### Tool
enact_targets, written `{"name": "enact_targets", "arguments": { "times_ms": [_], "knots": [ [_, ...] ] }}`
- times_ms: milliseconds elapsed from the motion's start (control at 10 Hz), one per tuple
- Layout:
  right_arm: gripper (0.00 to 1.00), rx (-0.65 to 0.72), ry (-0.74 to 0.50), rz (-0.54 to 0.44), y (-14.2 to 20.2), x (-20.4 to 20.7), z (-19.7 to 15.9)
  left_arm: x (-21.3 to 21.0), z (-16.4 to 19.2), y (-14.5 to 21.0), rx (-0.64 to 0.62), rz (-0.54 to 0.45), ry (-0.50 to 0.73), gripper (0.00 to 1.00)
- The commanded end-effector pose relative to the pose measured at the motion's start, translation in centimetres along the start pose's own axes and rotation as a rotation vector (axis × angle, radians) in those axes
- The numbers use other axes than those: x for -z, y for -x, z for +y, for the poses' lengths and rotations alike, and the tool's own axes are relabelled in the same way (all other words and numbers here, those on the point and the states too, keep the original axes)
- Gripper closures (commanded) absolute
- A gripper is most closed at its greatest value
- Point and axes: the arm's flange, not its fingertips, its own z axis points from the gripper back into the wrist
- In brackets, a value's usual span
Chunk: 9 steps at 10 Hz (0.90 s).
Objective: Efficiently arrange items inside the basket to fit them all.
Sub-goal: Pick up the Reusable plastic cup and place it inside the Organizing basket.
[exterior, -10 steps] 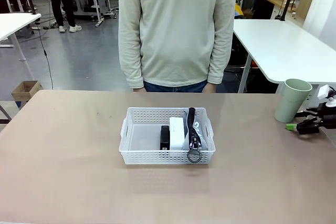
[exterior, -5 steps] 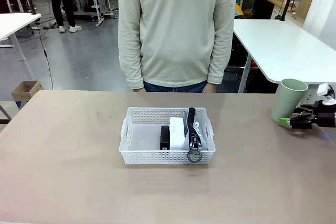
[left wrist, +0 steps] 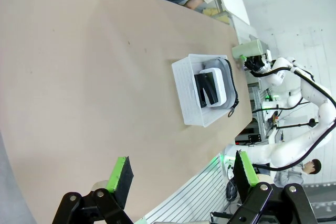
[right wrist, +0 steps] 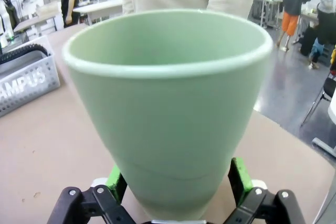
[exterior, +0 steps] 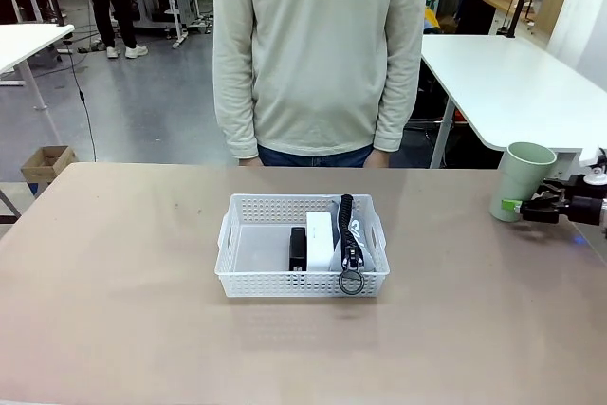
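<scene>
Three items packed at basket (exterior: 248, 263) 3 o'clock half, 9 o'clock half bare, right gripper (right wrist: 178, 179) spread wide around pale green cup (exterior: 518, 182) base near table's 3 o'clock edge, left gripper (left wrist: 181, 174) released, holding nothing.

The left gripper (left wrist: 181, 174) has black linkage fingers with round silver screws at the joints and bright green on the outer faces of the tips. The right gripper (right wrist: 178, 182) is built alike: black links, pale screw heads, green outer faces at the tips. The person wears a cream long-sleeved sweater (exterior: 321, 45)
</scene>
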Motion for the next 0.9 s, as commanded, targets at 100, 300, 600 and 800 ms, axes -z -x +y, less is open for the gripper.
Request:
{"name": "enact_targets", "arguments": {
  "times_ms": [100,300,600,800],
  "knots": [
    [0.00,-0.050,0.018,-0.085,-0.2,-0.4,-0.1,-0.2,-0.2,0.2,0.003,0.006,0.000,0.00],
    [0.00,-0.064,0.021,-0.106,-1.0,-0.9,-0.1,-0.2,-0.2,0.2,0.003,0.006,0.000,0.00],
    [0.00,-0.081,-0.016,-0.136,-2.2,-1.2,0.3,-0.2,-0.2,0.2,0.003,0.006,0.000,0.00],
    [0.00,-0.088,-0.021,-0.137,-2.8,-1.1,0.4,-0.2,-0.2,0.2,0.003,0.006,0.000,0.00]
  ]
}}
